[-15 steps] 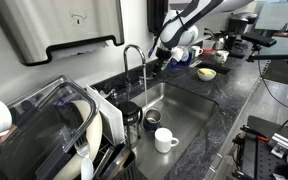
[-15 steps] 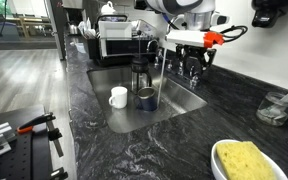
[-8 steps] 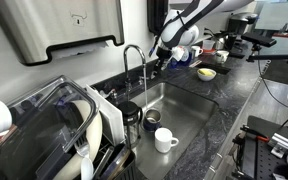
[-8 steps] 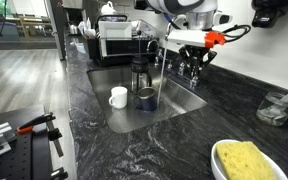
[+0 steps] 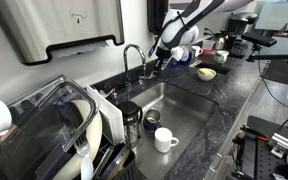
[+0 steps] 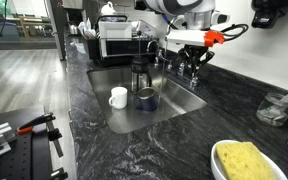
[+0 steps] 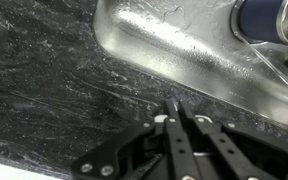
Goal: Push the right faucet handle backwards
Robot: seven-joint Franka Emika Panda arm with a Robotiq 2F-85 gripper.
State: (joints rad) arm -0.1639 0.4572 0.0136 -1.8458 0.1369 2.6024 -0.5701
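The tall chrome spout (image 5: 134,52) arches over the steel sink (image 5: 184,115). The right faucet handle (image 5: 154,69) is a short silvery lever on the far side of the spout's base. My gripper (image 5: 161,62) hangs just above and beside that handle; whether it touches I cannot tell. In the other exterior view the gripper (image 6: 191,71) points down at the counter behind the sink, and the handle is not clear there. In the wrist view the gripper (image 7: 171,102) is shut, fingers pressed together with most likely something thin between them, over dark granite by the sink's rim (image 7: 154,50).
In the sink stand a white mug (image 5: 165,139), a small metal cup (image 5: 151,118) and a dark jug (image 5: 131,113). A dish rack (image 5: 54,130) fills the near counter. A bowl with a yellow sponge (image 6: 249,160) sits on the granite.
The fingers have gone from open to shut on, most likely, something thin. The arm has hardly moved. The thin vertical streak below the spout no longer shows.
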